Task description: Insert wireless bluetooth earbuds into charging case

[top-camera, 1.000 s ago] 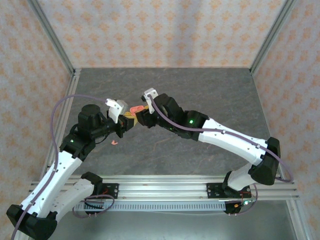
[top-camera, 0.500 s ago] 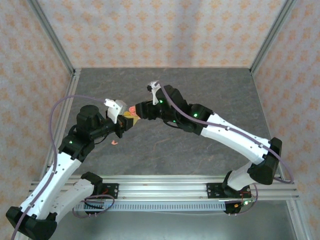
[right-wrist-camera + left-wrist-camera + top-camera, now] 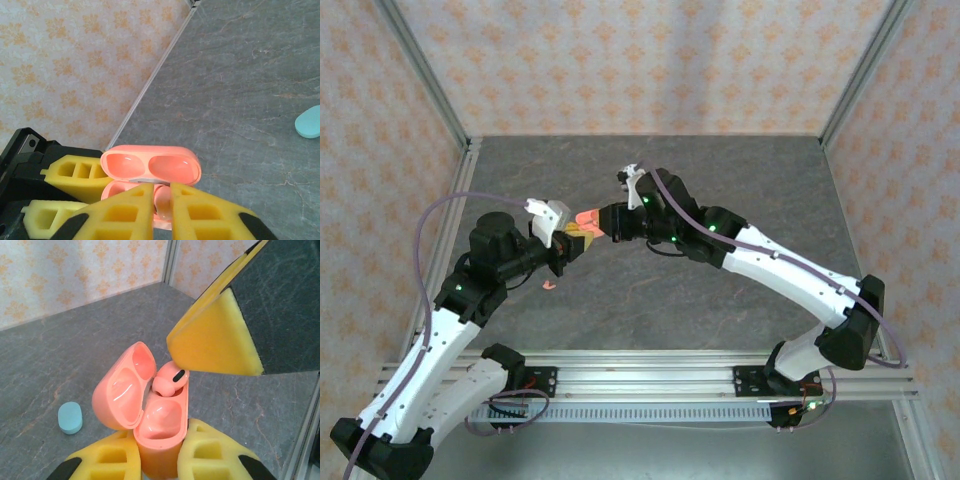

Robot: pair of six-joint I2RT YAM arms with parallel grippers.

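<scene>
My left gripper [image 3: 158, 452] clamps the open coral case [image 3: 161, 427]. One coral earbud [image 3: 169, 381] sits in one well. My right gripper [image 3: 162, 200], fingers nearly together, hangs over it; I cannot tell whether it grips.

The coral-pink charging case [image 3: 157, 440] is clamped at its base in my left gripper [image 3: 159, 455], held upright above the table, left of centre. Its lid [image 3: 122, 390] is hinged open toward the back, glossy inside. One coral-pink earbud [image 3: 167, 382] with a dark tip sits tilted in the far socket, not fully down; the near socket is bare. A second small coral-pink earbud [image 3: 549, 286] lies on the table, nearer and to the left. A closed teal oval case [image 3: 70, 417] lies flat on the table, well apart.
</scene>
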